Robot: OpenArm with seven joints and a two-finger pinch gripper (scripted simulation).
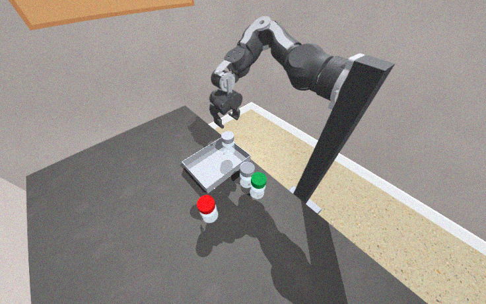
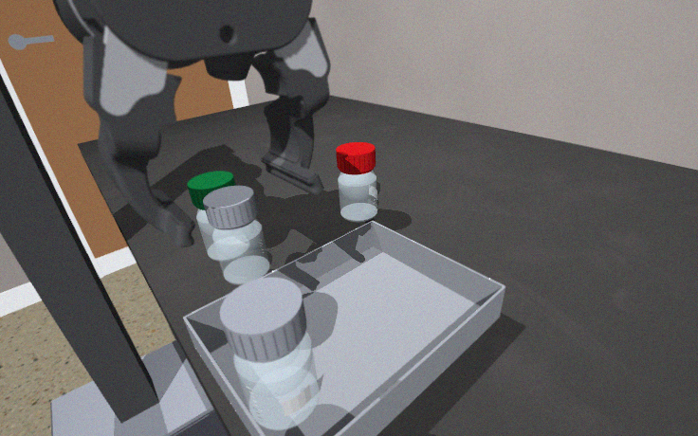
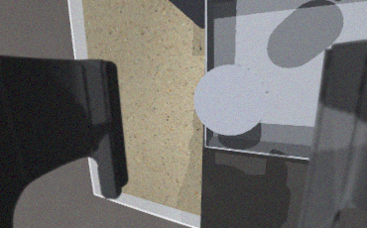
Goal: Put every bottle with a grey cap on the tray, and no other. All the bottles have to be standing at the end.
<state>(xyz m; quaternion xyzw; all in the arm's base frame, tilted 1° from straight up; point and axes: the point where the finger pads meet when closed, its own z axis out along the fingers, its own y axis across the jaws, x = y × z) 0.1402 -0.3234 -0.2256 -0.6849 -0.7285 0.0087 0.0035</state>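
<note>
The pincer [image 1: 228,121] [image 2: 247,209] [image 3: 199,136] hovers partly open, grasping nothing. One grey-capped bottle [image 1: 228,142] [image 2: 272,354] [image 3: 229,100] stands in the tray [image 1: 195,178] [image 2: 452,329] [image 3: 293,89]; the other grey-capped bottle [image 1: 246,174] [image 2: 233,233] stands outside, near the green-capped bottle [image 1: 257,185] [image 2: 208,192].

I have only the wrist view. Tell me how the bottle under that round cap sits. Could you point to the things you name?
Observer: That grey-capped bottle [image 1: 228,139] [image 2: 263,321] [image 3: 229,100] stands upright in the tray [image 1: 207,172] [image 2: 395,308] [image 3: 290,94].
Operator: Report any other grey cap.
Observer: One, on the second grey-capped bottle [image 1: 247,172] [image 2: 230,208], standing outside the tray.
Operator: Warn me what to avoid near it.
Observer: The green-capped bottle [image 1: 258,182] [image 2: 208,186] stands close beside it, also off the tray.
</note>
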